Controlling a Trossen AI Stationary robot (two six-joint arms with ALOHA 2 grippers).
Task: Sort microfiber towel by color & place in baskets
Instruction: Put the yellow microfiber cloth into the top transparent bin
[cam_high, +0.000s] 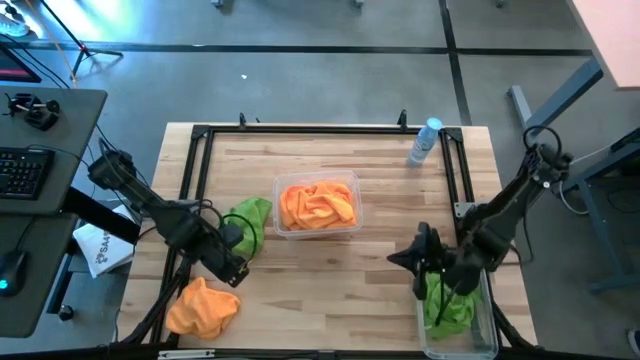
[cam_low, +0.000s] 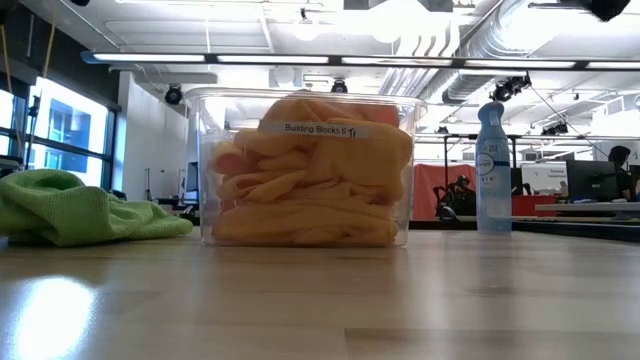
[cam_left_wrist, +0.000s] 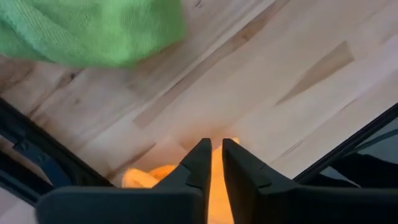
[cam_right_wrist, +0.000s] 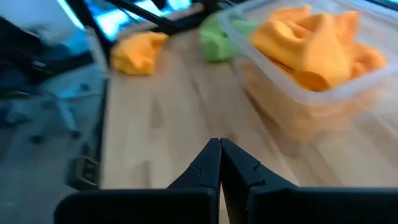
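Note:
One clear basket (cam_high: 318, 207) at mid-table holds several orange microfiber towels (cam_low: 305, 175). A second basket (cam_high: 458, 312) at the near right holds green towels (cam_high: 447, 305). A loose green towel (cam_high: 250, 222) lies left of the middle basket. A loose orange towel (cam_high: 203, 308) lies on the table near the front left. My left gripper (cam_high: 228, 265) points down over bare wood between these two loose towels, its fingers (cam_left_wrist: 200, 158) a narrow gap apart, with nothing between them. My right gripper (cam_high: 397, 258) hovers shut and empty between the baskets, pointing toward the left.
A clear spray bottle (cam_high: 425, 140) with a blue cap stands at the far right. A black metal frame (cam_high: 300, 130) runs along the table's edges. There is bare wood (cam_high: 330, 290) across the near middle. A desk with a keyboard (cam_high: 25, 170) stands beyond the left edge.

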